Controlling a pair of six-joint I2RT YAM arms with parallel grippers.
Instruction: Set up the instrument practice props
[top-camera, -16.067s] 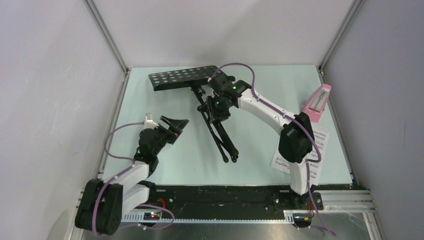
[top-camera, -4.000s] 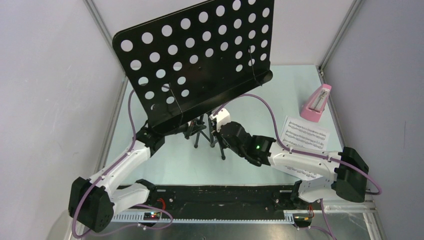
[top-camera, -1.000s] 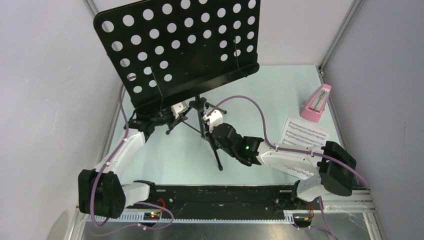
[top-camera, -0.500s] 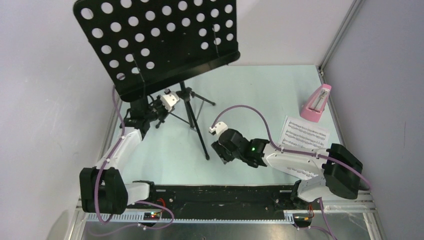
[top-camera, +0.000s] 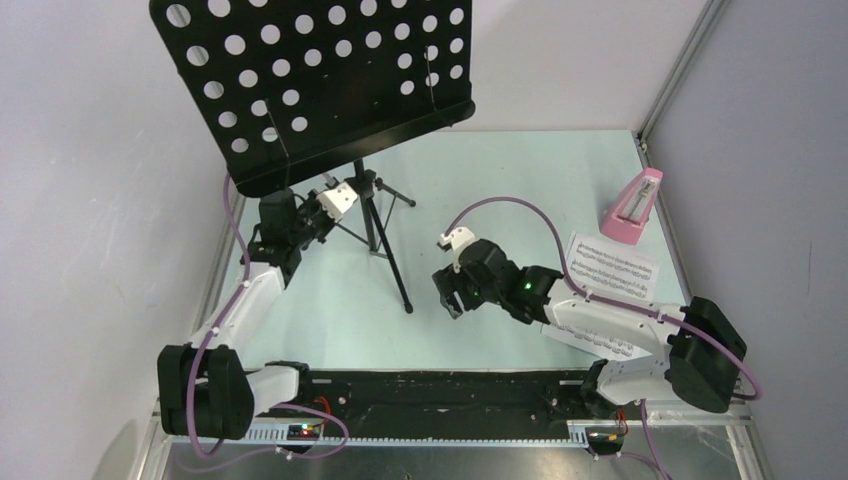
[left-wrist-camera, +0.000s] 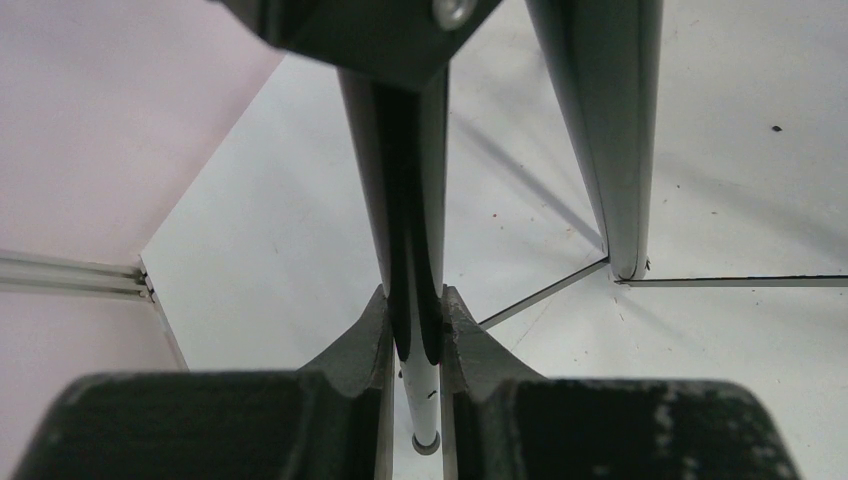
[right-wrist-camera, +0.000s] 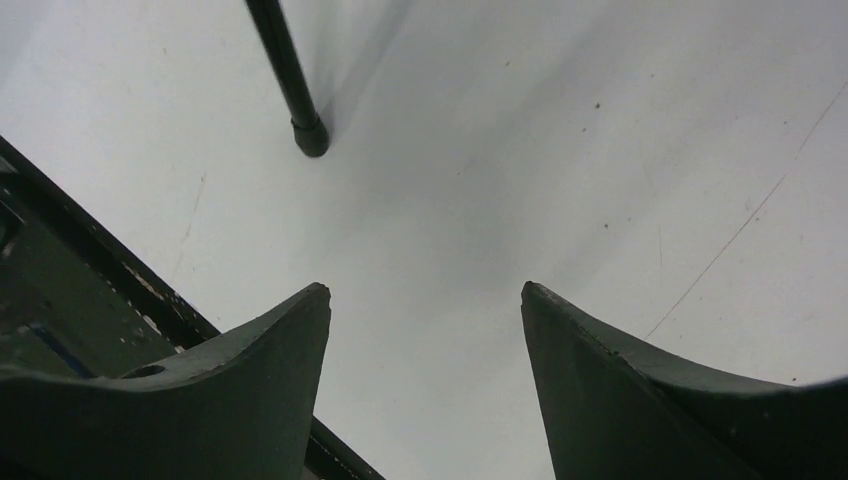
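Note:
The black music stand (top-camera: 320, 80) is upright on its tripod legs (top-camera: 385, 250) at the back left, its hole-punched desk tilted toward the camera. My left gripper (top-camera: 312, 222) sits under the desk, shut on one of the stand's black legs; in the left wrist view that gripper (left-wrist-camera: 415, 315) pinches it between its fingers. My right gripper (top-camera: 450, 295) is open and empty over the table, right of the nearest leg foot (right-wrist-camera: 311, 138). White sheet-music pages (top-camera: 610, 270) lie at the right. The pink metronome (top-camera: 633, 205) stands behind them.
The right arm lies over the near part of the sheet-music pages. An aluminium frame post (top-camera: 665, 80) rises at the back right corner, and grey walls close in both sides. A black rail (top-camera: 440, 385) runs along the near edge.
My right gripper has opened, let go of the stand's front leg and drawn back to the right. The stand, held by my left gripper, has shifted left and stands more upright.

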